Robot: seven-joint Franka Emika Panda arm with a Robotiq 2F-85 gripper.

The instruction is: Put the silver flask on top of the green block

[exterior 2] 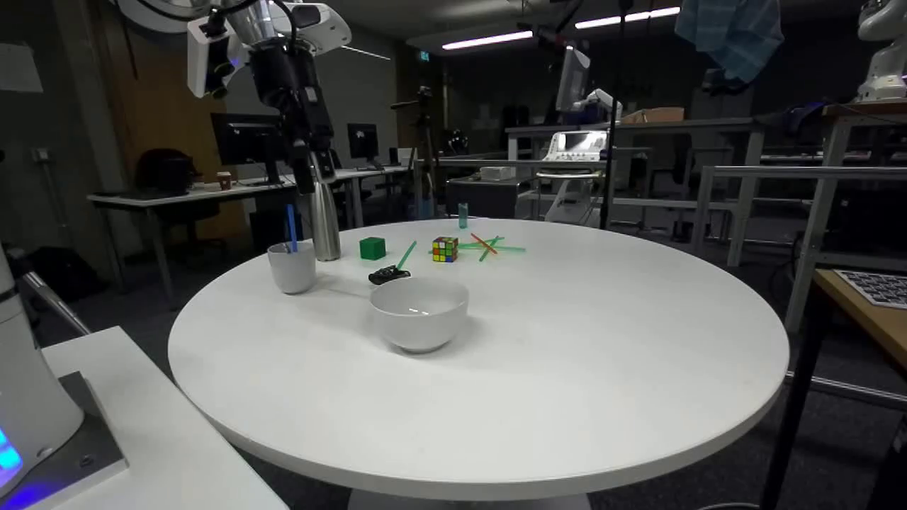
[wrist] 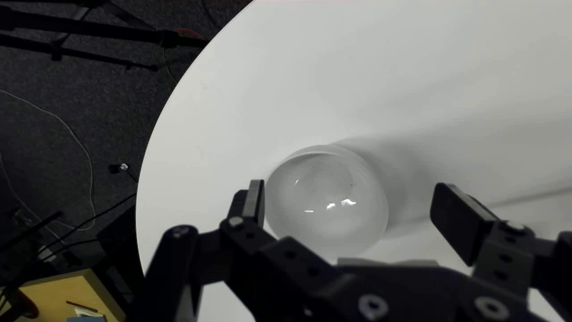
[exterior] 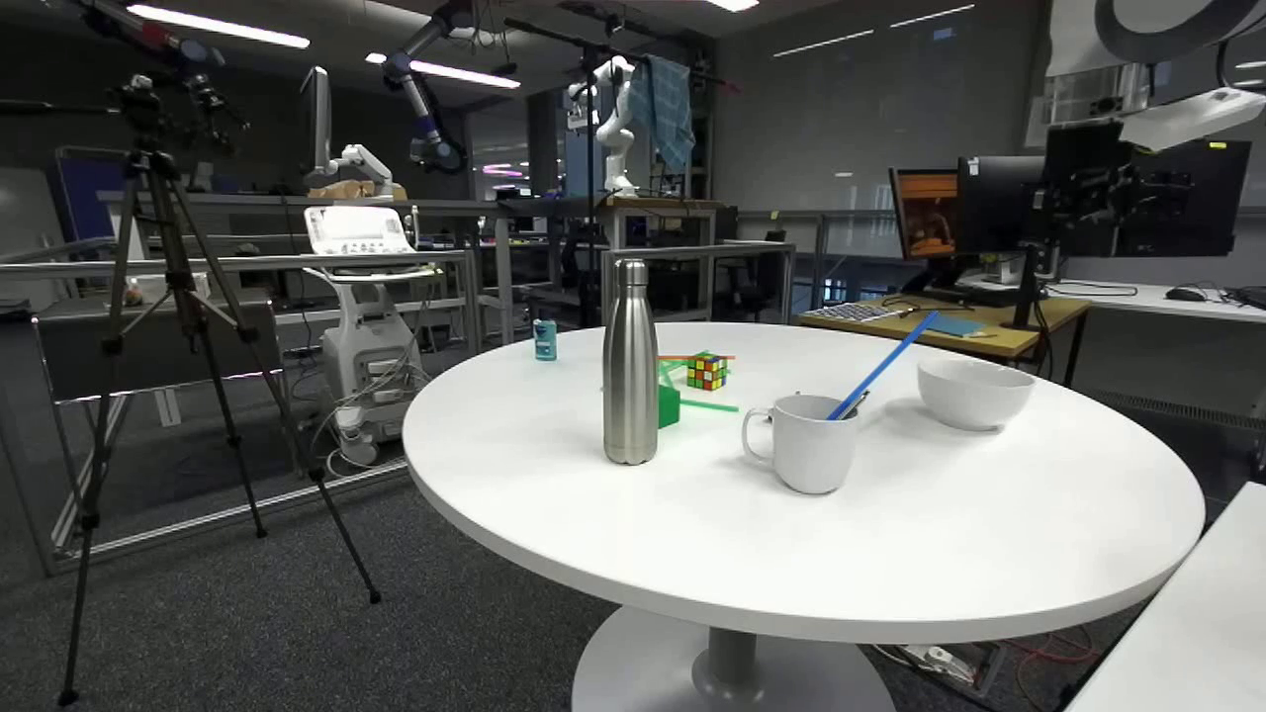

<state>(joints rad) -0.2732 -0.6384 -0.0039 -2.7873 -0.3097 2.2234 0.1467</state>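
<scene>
The silver flask (exterior: pixel 631 376) stands upright on the round white table; in an exterior view (exterior 2: pixel 325 223) its top is hidden behind the gripper. The green block (exterior 2: pixel 372 248) sits on the table just beside the flask; the flask partly covers it in an exterior view (exterior: pixel 669 405). Nothing lies on the block. My gripper (wrist: pixel 348 192) is open and empty in the wrist view, high above the white bowl, pointing down. It also shows in an exterior view (exterior 2: pixel 317 180), in front of the flask's top in the picture. The wrist view shows neither flask nor block.
A white mug (exterior: pixel 813 450) with a blue stick stands near the flask. A white bowl (exterior 2: pixel 419 319) is below my gripper. A Rubik's cube (exterior 2: pixel 445 249), green and orange sticks (exterior 2: pixel 489 245), a black object (exterior 2: pixel 389 275) and a teal can (exterior: pixel 545 339) lie farther off.
</scene>
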